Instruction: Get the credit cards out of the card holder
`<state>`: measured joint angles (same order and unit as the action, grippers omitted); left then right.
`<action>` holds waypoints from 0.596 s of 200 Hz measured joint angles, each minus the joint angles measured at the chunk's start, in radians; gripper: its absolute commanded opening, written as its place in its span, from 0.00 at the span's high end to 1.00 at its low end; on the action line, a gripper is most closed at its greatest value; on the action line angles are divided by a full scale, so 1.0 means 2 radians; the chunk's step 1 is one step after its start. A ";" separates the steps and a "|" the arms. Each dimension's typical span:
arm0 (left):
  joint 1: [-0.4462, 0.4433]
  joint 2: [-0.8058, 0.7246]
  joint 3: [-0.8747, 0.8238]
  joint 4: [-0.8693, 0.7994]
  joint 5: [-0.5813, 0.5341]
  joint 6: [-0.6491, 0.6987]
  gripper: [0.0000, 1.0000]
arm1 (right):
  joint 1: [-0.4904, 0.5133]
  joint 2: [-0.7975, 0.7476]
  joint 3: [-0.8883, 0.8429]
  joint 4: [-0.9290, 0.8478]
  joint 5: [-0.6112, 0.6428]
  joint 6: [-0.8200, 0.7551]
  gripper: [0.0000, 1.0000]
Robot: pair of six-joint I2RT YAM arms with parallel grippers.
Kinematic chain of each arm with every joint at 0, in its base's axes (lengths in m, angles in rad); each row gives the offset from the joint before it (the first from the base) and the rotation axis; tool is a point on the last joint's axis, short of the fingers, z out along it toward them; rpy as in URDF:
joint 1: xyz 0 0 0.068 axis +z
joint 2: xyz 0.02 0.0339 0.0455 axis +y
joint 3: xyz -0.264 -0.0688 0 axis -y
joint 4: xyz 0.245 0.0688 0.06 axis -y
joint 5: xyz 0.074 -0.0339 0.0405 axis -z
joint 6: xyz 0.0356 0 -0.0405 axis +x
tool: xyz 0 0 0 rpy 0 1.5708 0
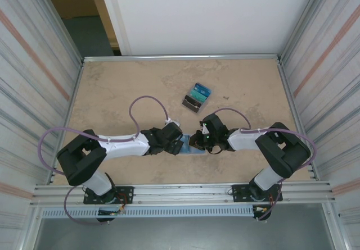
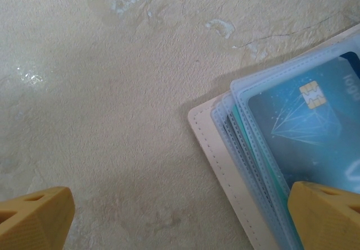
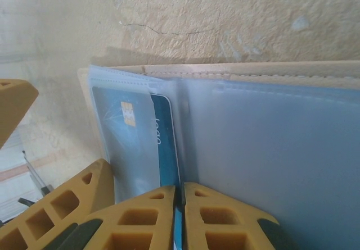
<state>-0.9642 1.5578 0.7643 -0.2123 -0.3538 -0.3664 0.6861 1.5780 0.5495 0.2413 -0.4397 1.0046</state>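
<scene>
The right pincer point(image 3: 180, 219) pinches a card point(image 3: 164, 143) in the open holder point(image 3: 253, 70); the left pincer point(image 2: 180, 225) is spread at its edge. The next move likely calls for sliding that card out

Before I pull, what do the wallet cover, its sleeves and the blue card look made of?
Wallet cover: cream, matte, stitched along the edge, probably faux leather. Sleeves: frosted, see-through soft plastic, likely vinyl. Card: stiff glossy plastic with a gold metal chip.

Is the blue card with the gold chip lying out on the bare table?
No, a clear sleeve of the open card holder covers most of the blue card.
</scene>
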 measured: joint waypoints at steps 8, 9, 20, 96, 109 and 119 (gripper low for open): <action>0.000 0.000 0.000 0.000 0.000 0.000 0.01 | -0.001 0.000 -0.002 0.005 -0.002 0.003 0.87; 0.000 0.000 0.000 0.000 0.000 0.000 0.01 | -0.001 0.000 -0.002 0.006 -0.002 0.003 0.87; 0.000 0.000 0.000 0.000 0.000 0.000 0.01 | -0.003 0.000 -0.005 0.013 -0.006 0.005 0.87; 0.000 0.005 0.010 -0.015 -0.011 0.000 0.01 | -0.007 0.016 -0.017 0.063 -0.026 0.019 0.90; 0.000 0.006 0.010 -0.016 -0.014 0.000 0.01 | -0.009 0.019 -0.018 0.072 -0.028 0.021 0.93; 0.000 0.006 0.010 -0.016 -0.016 0.001 0.01 | -0.009 0.020 -0.020 0.076 -0.029 0.021 0.96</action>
<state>-0.9646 1.5692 0.7845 -0.2440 -0.3866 -0.3653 0.6674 1.6188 0.5102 0.3923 -0.4980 1.0470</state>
